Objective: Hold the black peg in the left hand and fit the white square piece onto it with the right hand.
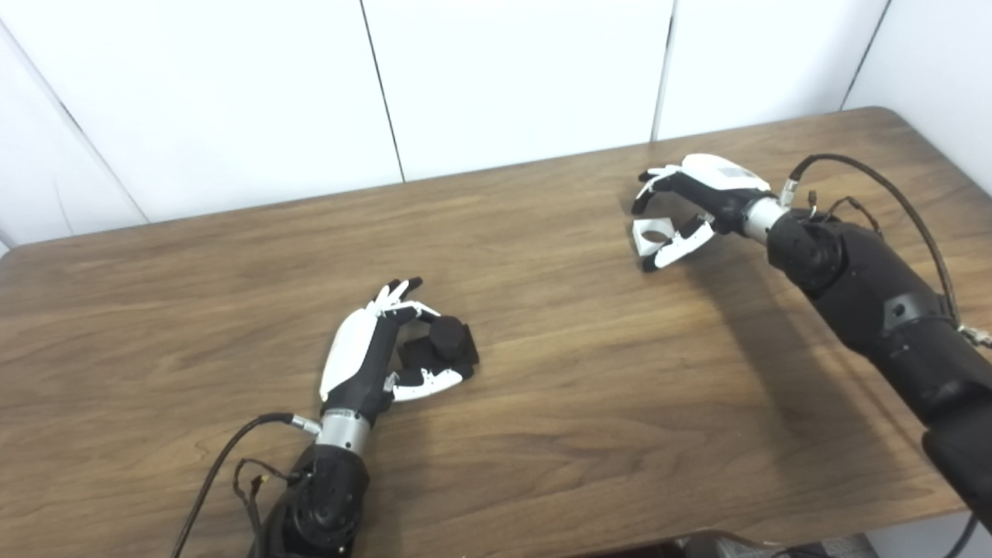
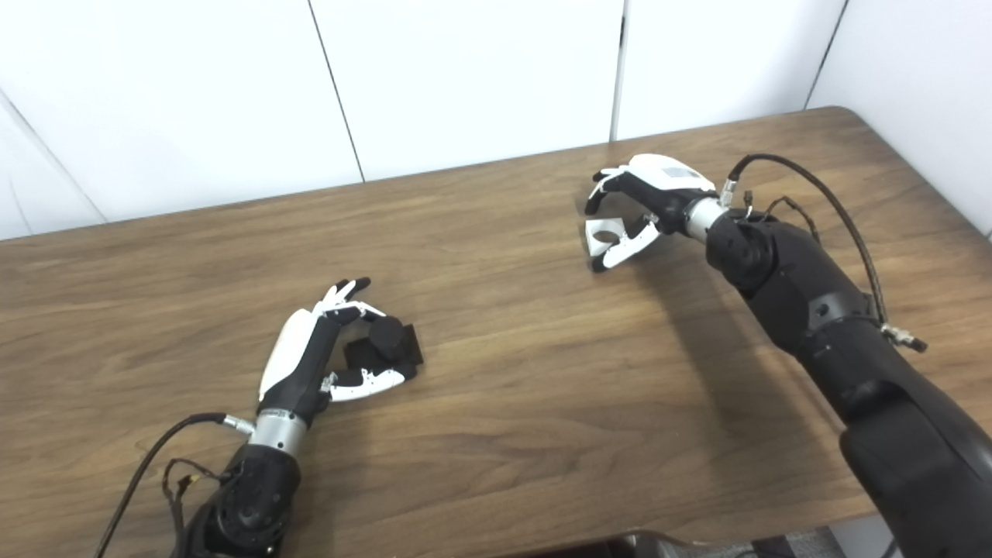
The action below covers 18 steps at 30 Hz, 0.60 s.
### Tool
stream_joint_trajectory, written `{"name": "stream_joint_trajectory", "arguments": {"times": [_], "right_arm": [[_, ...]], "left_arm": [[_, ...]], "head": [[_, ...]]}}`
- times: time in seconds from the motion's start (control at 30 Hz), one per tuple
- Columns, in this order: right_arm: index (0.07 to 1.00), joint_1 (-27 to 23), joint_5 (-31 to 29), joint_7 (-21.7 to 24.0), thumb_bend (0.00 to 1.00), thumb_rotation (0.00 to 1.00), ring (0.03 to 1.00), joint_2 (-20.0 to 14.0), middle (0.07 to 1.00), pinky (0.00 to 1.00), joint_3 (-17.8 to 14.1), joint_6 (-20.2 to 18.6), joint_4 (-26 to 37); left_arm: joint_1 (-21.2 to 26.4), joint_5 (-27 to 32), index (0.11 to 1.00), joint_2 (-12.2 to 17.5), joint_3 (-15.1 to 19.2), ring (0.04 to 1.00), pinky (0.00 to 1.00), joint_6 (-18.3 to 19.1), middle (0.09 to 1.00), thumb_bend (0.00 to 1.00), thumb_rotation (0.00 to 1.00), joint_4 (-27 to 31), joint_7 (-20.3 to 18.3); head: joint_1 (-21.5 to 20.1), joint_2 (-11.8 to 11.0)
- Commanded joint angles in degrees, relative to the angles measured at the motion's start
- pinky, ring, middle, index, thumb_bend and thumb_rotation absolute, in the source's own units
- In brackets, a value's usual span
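Two hands sit well apart: my left hand [image 1: 372, 353] pinches the black peg [image 1: 448, 341], my right hand [image 1: 690, 203] cups the white square piece [image 1: 651, 232], far right of it.

Both arms are matte black, built of rounded segments that widen toward the bottom edge. Each ends in a short silver metal wrist collar. The left hand [image 1: 364, 353] has a smooth white shell on its back over a black palm, with white-and-black fingers tipped in black. The right hand [image 1: 701, 194] matches it and carries a pale grey rectangular marking on its white shell. Thin black cables loop out beside each wrist, joined by small metal connectors.
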State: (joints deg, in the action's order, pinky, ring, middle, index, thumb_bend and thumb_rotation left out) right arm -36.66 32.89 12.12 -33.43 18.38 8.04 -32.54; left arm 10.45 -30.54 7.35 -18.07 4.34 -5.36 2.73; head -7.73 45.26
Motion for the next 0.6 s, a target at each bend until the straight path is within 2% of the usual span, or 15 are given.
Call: {"name": "stream_joint_trajectory", "arguments": {"times": [0.0,0.27,0.57], "right_arm": [[0.698,-2.16,0.35,1.35,0.8,0.27,0.947,-1.6,0.912,0.98,0.25,1.05,1.36],[0.71,-2.82,0.65,3.86,0.82,0.25,0.955,-2.91,0.918,0.98,0.38,0.98,2.39],[0.705,-3.13,0.9,3.93,0.83,0.26,0.948,-3.71,0.912,0.97,0.39,2.36,1.88]], "left_arm": [[-0.59,-1.97,0.492,1.54,0.36,1.0,1.0,2.5,0.942,0.52,0.09,-0.57,-0.9],[-0.71,-2.07,0.493,1.79,0.46,1.0,1.0,2.8,0.945,0.52,0.09,-0.18,-1.37],[-0.78,-2.06,0.492,1.93,0.85,1.0,1.0,2.75,0.945,0.52,0.09,-0.16,-1.74]], "head": [[0.02,0.07],[0.15,0.28],[0.2,0.45]]}}
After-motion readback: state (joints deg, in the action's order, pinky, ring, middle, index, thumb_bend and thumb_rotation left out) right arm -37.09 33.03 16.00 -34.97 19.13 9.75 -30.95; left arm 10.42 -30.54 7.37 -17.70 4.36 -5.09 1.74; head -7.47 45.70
